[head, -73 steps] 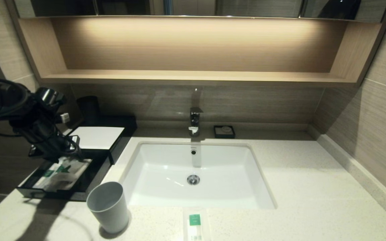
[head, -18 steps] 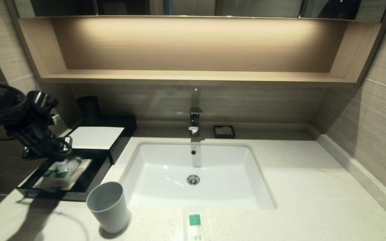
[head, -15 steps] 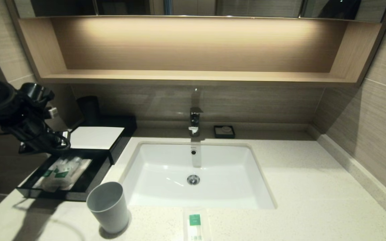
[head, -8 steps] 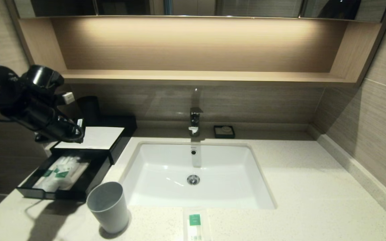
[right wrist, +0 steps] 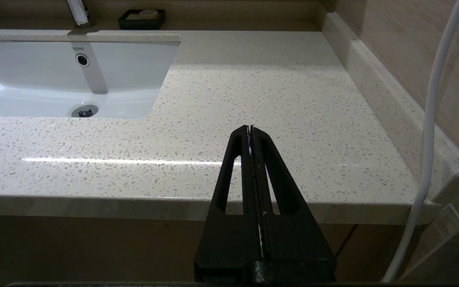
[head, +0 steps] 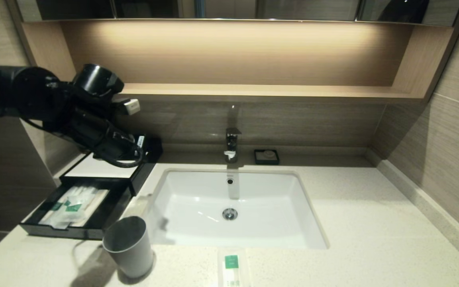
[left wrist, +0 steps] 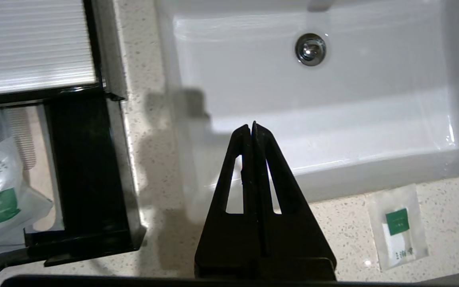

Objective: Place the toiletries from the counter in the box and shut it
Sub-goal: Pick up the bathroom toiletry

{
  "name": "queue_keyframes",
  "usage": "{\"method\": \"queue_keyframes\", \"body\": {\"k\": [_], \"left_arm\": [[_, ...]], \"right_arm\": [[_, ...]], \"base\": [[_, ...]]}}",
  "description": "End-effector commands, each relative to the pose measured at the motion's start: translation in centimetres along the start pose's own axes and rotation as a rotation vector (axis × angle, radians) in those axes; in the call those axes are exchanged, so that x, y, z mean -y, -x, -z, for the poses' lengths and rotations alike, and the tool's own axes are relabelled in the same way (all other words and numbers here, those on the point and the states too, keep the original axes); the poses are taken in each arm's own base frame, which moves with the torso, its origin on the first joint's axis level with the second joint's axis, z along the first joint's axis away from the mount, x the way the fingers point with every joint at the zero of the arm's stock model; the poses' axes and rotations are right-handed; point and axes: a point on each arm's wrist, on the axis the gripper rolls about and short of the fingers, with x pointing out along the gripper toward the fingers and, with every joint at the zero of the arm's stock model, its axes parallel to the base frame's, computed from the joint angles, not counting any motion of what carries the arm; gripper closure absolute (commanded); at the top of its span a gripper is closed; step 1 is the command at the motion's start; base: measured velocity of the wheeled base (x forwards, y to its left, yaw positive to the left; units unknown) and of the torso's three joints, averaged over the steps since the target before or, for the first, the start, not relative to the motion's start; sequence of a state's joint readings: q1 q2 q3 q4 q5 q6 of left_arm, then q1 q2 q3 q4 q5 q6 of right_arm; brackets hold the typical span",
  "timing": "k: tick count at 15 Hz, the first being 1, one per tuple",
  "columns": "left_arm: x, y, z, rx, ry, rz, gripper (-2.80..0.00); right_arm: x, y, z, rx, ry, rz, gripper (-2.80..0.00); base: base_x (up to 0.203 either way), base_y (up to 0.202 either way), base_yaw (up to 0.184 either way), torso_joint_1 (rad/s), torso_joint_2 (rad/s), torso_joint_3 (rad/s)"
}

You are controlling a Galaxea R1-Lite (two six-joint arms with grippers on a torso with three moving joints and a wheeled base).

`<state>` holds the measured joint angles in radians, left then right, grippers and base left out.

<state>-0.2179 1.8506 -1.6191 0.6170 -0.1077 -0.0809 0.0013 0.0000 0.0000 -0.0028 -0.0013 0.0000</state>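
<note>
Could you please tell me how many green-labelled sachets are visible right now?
2: one sachet in the box lies in the open black box; one sachet on the counter lies before the sink. More may be hidden underneath.

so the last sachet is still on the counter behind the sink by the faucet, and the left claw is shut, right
Not quite. The sachet lies on the counter in front of the sink, at the near edge, as the head view shows. The left claw is indeed shut.
</note>
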Motion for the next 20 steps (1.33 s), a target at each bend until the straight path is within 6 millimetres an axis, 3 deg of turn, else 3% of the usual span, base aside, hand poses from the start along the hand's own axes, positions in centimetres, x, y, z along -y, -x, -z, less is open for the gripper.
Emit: {"method": "queue_keyframes", "body": {"k": [1, 5, 8, 15, 20], "left_arm": [[2.9, -0.2, 0.1, -0.007, -0.064, 0.056, 0.00], [7.4, -1.3, 1.2, -0.066, -0.121, 0.107, 0.00], [9.3, -2.4, 1.6, -0.102, -0.095, 0.081, 0.00], [14.3, -0.2, 3.4, -0.241, -0.105, 0.129, 0.00], [16.7, -1.5, 5.6, -0.363, -0.141, 0.130, 0.00]], "right_arm": [[0.0, 0.0, 0.0, -0.001, 0.000, 0.000, 0.00], [0.0, 0.0, 0.0, 0.000, 0.000, 0.000, 0.00], [0.0, 0.0, 0.0, 0.000, 0.000, 0.000, 0.00], [0.0, 0.0, 0.0, 0.001, 0.000, 0.000, 0.00], [0.0, 0.0, 0.0, -0.001, 0.000, 0.000, 0.00]], "base": [[0.000, 0.000, 0.000, 0.000, 0.00, 0.000], [0.000, 0.000, 0.000, 0.000, 0.00, 0.000], [0.000, 0.000, 0.000, 0.000, 0.00, 0.000], [0.000, 0.000, 0.000, 0.000, 0.00, 0.000], [0.000, 0.000, 0.000, 0.000, 0.00, 0.000]]}}
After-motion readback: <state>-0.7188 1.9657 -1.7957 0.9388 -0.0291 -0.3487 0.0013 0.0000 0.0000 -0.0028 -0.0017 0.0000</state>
